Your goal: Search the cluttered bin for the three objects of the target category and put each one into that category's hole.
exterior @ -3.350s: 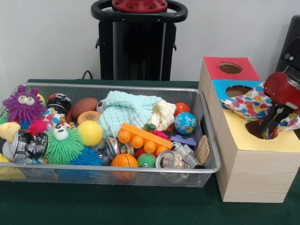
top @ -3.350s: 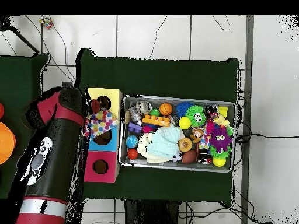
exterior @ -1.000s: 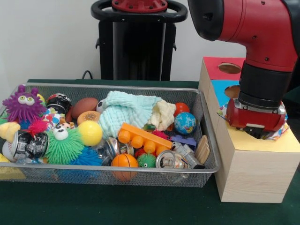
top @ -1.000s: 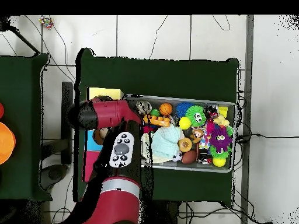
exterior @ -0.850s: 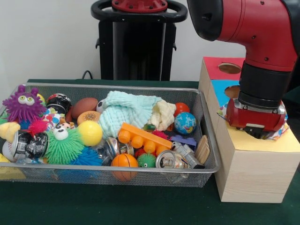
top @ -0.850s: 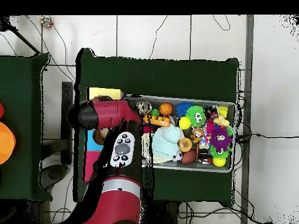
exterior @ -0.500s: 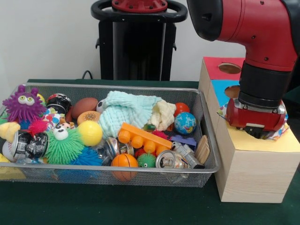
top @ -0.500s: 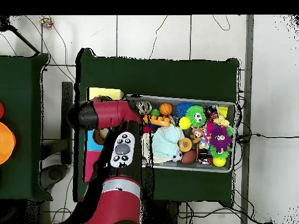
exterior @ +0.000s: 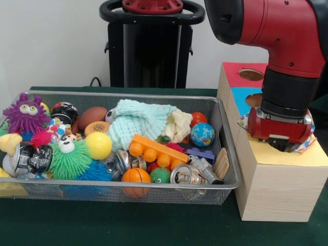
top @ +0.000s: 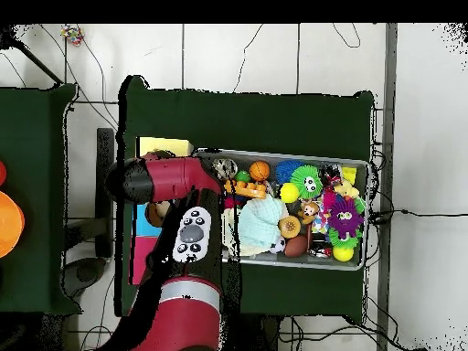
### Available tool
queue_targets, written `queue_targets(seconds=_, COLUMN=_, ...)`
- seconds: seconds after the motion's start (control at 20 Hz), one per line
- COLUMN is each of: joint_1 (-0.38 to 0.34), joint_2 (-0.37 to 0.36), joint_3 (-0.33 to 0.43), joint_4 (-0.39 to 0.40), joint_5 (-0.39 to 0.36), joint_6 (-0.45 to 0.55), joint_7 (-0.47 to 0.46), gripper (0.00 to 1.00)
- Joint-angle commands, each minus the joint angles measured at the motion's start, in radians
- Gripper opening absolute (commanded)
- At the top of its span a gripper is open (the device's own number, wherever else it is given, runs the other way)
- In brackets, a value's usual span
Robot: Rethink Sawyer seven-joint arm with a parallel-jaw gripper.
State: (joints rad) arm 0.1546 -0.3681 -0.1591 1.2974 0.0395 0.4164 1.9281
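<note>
My gripper (exterior: 281, 146) reaches straight down into the hole of the pale wooden box with the yellow panel (exterior: 266, 155); its tips and the hole are hidden under the red wrist. The polka-dot cloth (exterior: 243, 123) shows only as edges round the wrist. In the wire mesh bin (exterior: 226, 134) lie a mint green cloth (exterior: 138, 122) and a cream cloth (exterior: 179, 124), side by side at the back. In the overhead view my arm (top: 187, 228) covers the boxes; the mint cloth (top: 259, 222) and the bin (top: 283, 154) show.
The blue-panelled box (exterior: 246, 97) and the red-panelled box (exterior: 251, 75) stand behind the yellow one. The bin also holds a purple spiky toy (exterior: 25, 114), an orange brick (exterior: 157, 149), a globe ball (exterior: 202, 134), a can (exterior: 185, 175) and several balls.
Since 3.4 s ago the arm has swung upright over the yellow box, and most of the polka-dot cloth has gone from sight under the wrist. Nothing has moved in the last second.
</note>
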Motion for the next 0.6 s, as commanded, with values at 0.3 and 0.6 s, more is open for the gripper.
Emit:
queue_targets(seconds=0.3, joint_1=0.006, joint_2=-0.097, joint_3=0.051, joint_4=0.095, joint_5=-0.037, joint_6=0.298, joint_7=0.000, gripper=0.00)
queue_targets(seconds=0.6, joint_1=0.011, joint_2=-0.117, joint_3=0.047, joint_4=0.085, joint_5=-0.043, joint_6=0.338, joint_7=0.013, gripper=0.00)
